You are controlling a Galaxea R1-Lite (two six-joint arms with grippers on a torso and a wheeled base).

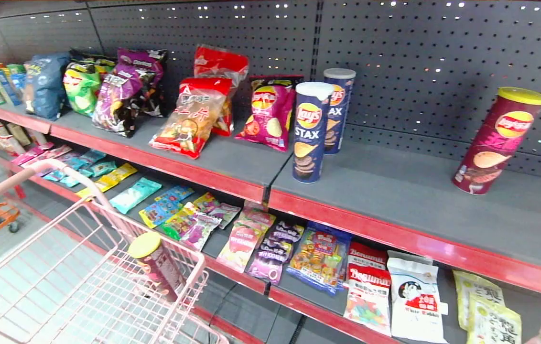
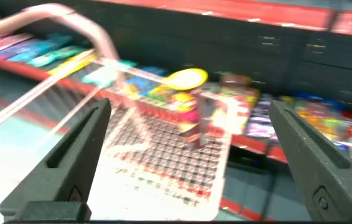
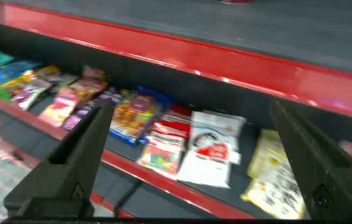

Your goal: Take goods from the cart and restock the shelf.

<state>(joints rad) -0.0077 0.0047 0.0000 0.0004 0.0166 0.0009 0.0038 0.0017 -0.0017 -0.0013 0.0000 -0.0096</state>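
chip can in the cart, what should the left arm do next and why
Probably ease the left gripper forward onto the yellow-lidded chip can. The gripper is open and empty. The can stands in a corner of the pink cart and, in the left wrist view, lies roughly between the fingers. A matching can on the upper shelf has bare space beside it.

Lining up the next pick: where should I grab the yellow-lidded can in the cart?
Probably the can, on its body just below the yellow lid, from above: it leans lid-up in the cart corner, wire walls close beside it.
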